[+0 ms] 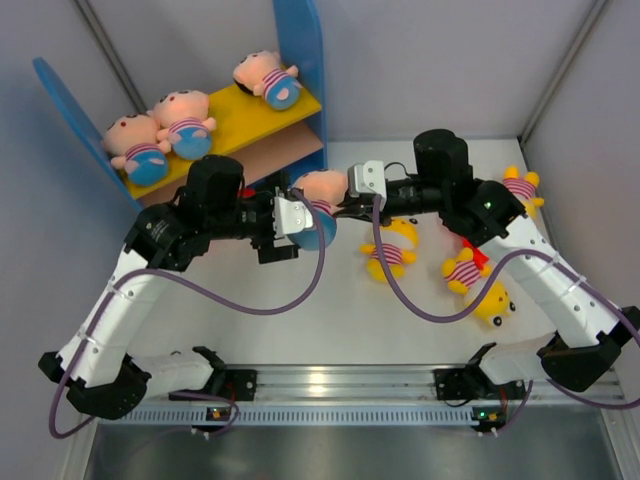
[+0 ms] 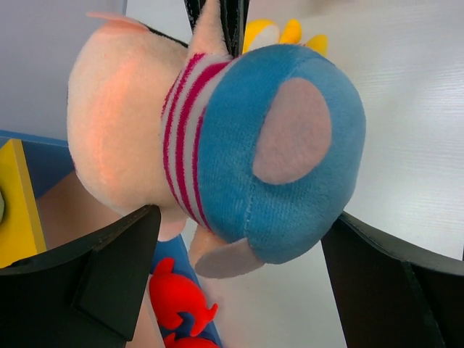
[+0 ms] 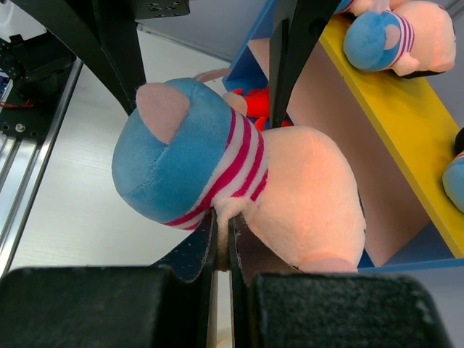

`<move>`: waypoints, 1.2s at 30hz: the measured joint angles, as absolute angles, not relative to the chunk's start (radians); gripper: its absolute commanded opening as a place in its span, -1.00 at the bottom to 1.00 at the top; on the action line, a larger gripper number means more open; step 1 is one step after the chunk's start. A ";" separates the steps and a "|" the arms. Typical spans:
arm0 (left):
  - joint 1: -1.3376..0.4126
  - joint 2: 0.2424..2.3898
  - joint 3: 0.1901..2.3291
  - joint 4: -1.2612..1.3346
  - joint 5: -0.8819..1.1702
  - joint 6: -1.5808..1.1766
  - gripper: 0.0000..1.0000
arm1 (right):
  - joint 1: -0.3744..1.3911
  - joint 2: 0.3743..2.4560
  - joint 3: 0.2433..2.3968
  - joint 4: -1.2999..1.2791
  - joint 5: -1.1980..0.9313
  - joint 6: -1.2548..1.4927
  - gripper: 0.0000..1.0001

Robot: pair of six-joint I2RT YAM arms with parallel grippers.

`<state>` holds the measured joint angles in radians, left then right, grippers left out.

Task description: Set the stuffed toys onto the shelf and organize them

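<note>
Softly rounded, perhaps velvety plush doll [image 2: 275, 145]

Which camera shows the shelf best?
Top view: the shelf shows nearly whole, both blue sides and the yellow board. Right wrist shows only part of its boards; left wrist just a corner.

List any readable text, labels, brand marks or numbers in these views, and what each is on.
None: no word, label, brand, number or sign can be read in any view.
pink-faced doll: red and white stripes only, no lettering.
shelf: plain blue panels and yellow board, no marking.
white arm links: no print legible from the top camera.
</note>
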<state>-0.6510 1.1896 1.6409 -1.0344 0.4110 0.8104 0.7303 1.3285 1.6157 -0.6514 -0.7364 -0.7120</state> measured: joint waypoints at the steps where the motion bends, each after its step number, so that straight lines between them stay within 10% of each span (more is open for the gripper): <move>1: -0.651 1.188 1.644 -1.034 0.415 0.810 0.88 | 0.730 1.328 1.616 -0.651 -0.737 -0.714 -1.00; 5: -0.651 1.187 1.646 -1.036 0.432 0.803 0.62 | 0.730 1.328 1.616 -0.651 -0.737 -0.714 -1.00; 11: -0.651 1.201 1.656 -1.047 0.456 0.782 -0.97 | 0.730 1.329 1.616 -0.647 -0.754 -0.714 -1.00; 14: -0.651 1.230 1.681 -1.050 0.453 0.778 -1.00 | 0.730 1.329 1.616 -0.646 -0.757 -0.714 -1.00; 21: -0.651 1.283 1.739 -1.050 0.296 0.774 -1.00 | 0.728 1.315 1.537 -0.572 -0.680 -0.677 0.48; 24: -0.651 1.301 1.755 -1.012 0.150 0.796 -1.00 | 0.728 1.284 1.458 -0.505 -0.600 -0.650 0.83; 36: -0.549 1.438 1.855 -0.708 -0.190 0.972 -1.00 | 0.706 1.108 1.271 -0.355 -0.454 -0.597 0.90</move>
